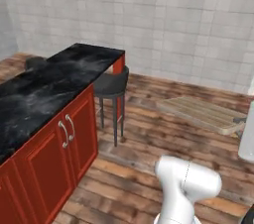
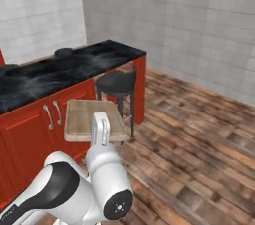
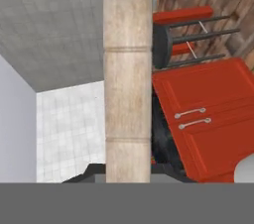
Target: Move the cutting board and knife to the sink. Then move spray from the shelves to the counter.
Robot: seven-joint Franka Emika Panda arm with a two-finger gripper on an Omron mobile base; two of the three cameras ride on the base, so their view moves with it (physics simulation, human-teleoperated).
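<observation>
Jaws clamped on cutting board (image 2: 92,118), held level above floor. Both base views show gripper (image 2: 100,130); hand view shows board edge-on. No legible writing.

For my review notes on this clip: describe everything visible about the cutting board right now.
The cutting board is a flat rectangular slab of light wood with rounded corners and lengthwise grain. It is off any surface, carried in the air above the plank floor, roughly level, beside the red cabinets. The gripper is shut on one edge; the hand view looks along its thin side. Nothing else touches it.
</observation>
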